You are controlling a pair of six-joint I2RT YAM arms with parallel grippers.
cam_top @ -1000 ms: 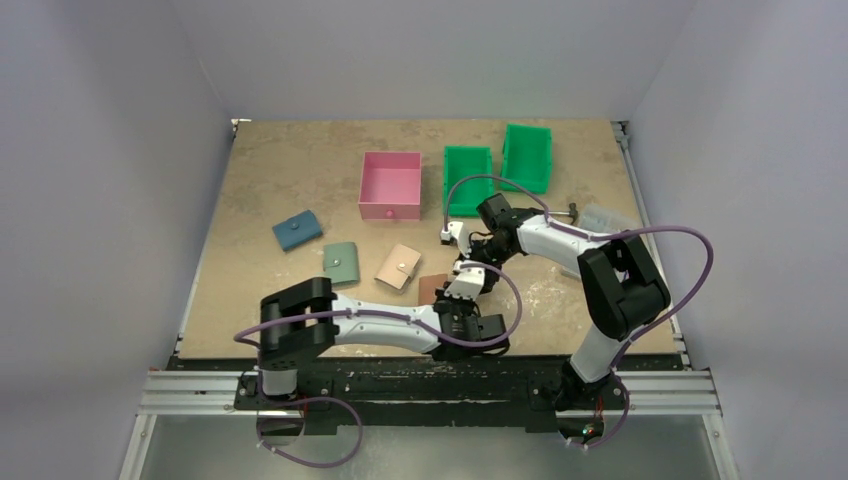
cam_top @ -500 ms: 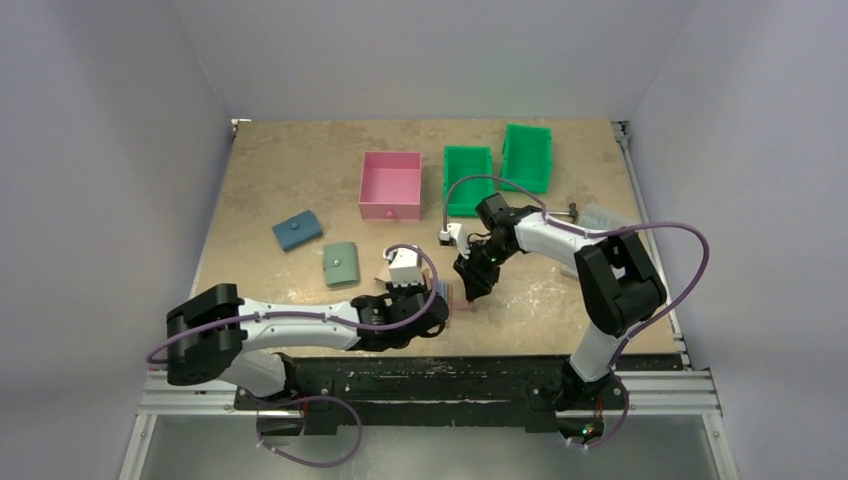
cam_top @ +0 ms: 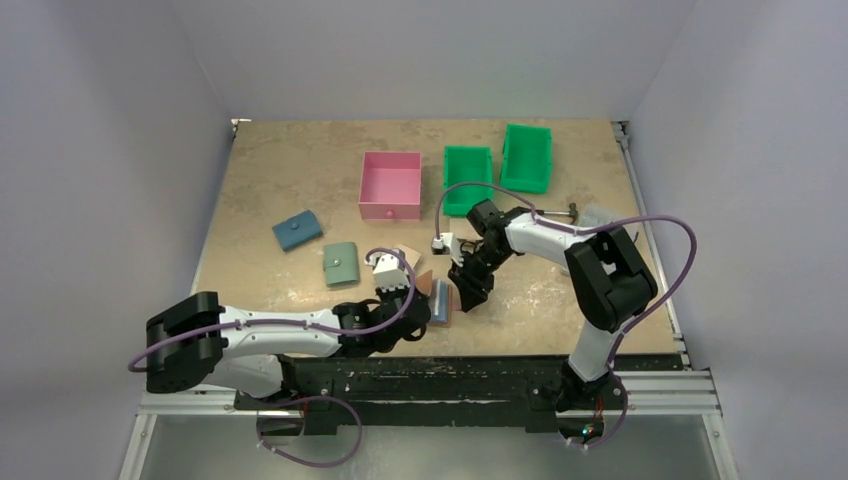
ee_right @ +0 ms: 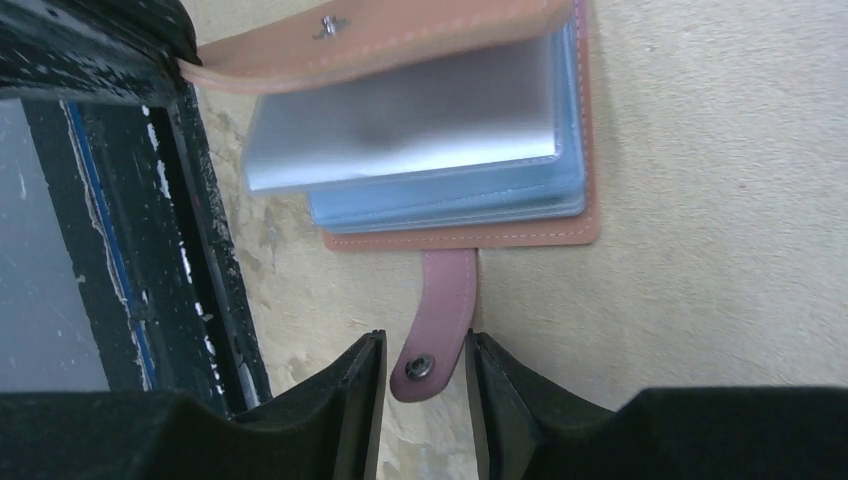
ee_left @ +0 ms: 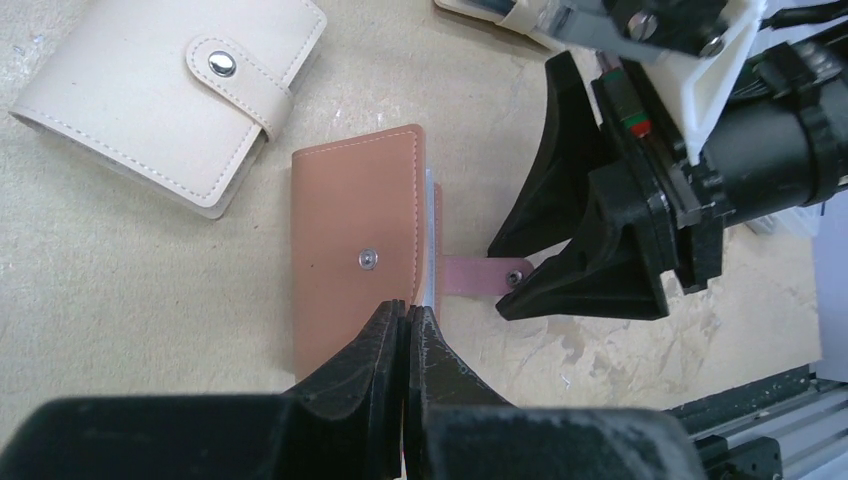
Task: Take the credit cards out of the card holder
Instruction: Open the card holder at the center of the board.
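The card holder (ee_left: 355,250) is a terracotta fold-over wallet lying near the table's front edge (cam_top: 437,300). My left gripper (ee_left: 408,318) is shut on the edge of its cover and holds that cover lifted. Underneath, in the right wrist view, light blue and clear sleeves (ee_right: 430,160) are fanned open. The strap with its metal snap (ee_right: 440,325) lies flat on the table between the fingers of my right gripper (ee_right: 425,365), which is open with a gap on the left side. No credit cards can be made out; a blurred grey sheet fills the top sleeve.
A beige snap wallet (ee_left: 170,100) lies just left of the card holder. Further left are a sage green wallet (cam_top: 341,263) and a blue one (cam_top: 297,231). A pink box (cam_top: 390,185) and two green bins (cam_top: 467,178) (cam_top: 527,157) stand at the back.
My left arm has swung back to the left and the card holder's cover has come up with its gripper. The right gripper has shifted slightly nearer, around the strap.
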